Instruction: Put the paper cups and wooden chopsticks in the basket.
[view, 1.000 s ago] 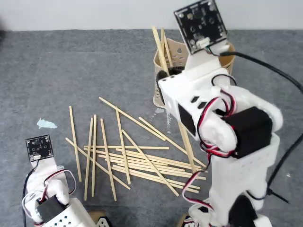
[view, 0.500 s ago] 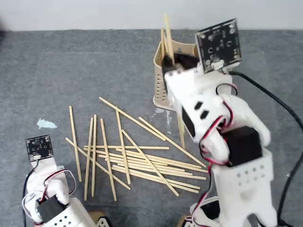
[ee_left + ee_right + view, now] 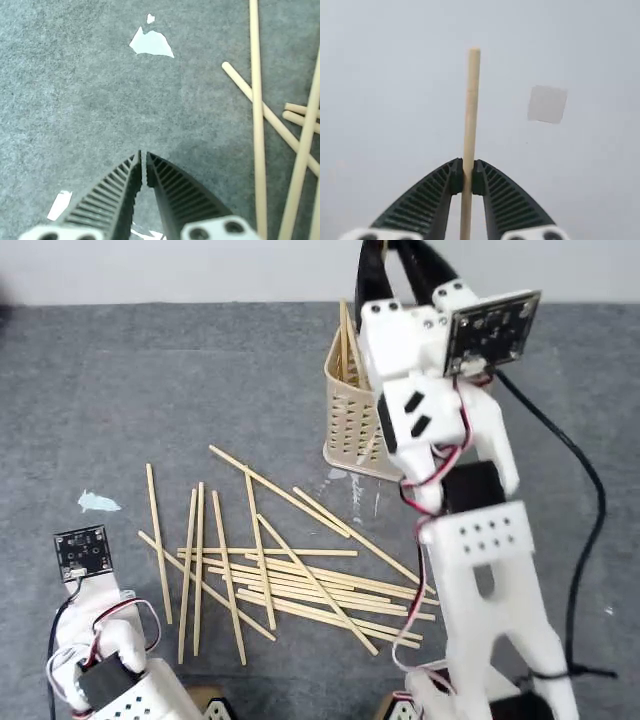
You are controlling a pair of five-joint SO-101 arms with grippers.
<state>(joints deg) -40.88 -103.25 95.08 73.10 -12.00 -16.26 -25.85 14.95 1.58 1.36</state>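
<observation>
Right gripper (image 3: 466, 172) pinched tight on chopstick (image 3: 471, 110); arm stands at basket's (image 3: 348, 415) 5 o'clock. Left gripper (image 3: 142, 156) closed, empty, over mat (image 3: 75, 100). Loose chopsticks (image 3: 300, 580) at basket's 7 o'clock.

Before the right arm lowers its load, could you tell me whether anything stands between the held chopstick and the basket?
Nothing visible blocks it. The right claw clamps the chopstick above the basket, which already holds a few upright chopsticks; the arm hides part of the opening.
</observation>
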